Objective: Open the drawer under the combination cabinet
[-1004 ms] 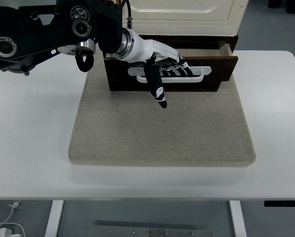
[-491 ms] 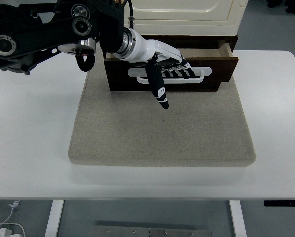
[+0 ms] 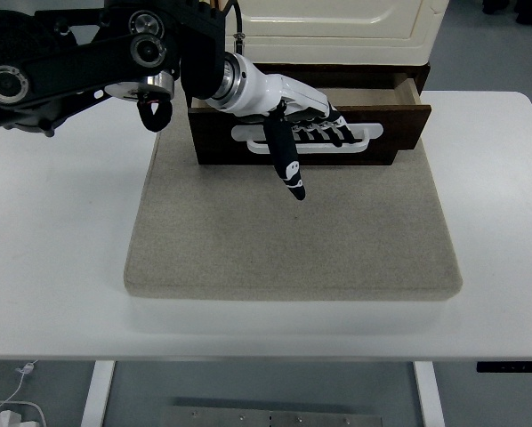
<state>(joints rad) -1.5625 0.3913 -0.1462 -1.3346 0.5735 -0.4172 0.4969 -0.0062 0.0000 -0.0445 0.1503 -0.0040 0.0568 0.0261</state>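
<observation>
On drawer [image 3: 386, 132] handle, left hand [image 3: 294, 114] fingers [image 3: 324, 133] hooked

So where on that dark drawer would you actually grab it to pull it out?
By the white handle, a long slot across the drawer front. Come from the front, above, and hook fingers down into the slot, as the left hand does now: its fingers sit in it while the thumb points down outside.

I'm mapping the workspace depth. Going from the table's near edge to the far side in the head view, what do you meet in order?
White table near edge → beige mat → dark drawer front with the left hand in its white handle → cream cabinet.
</observation>
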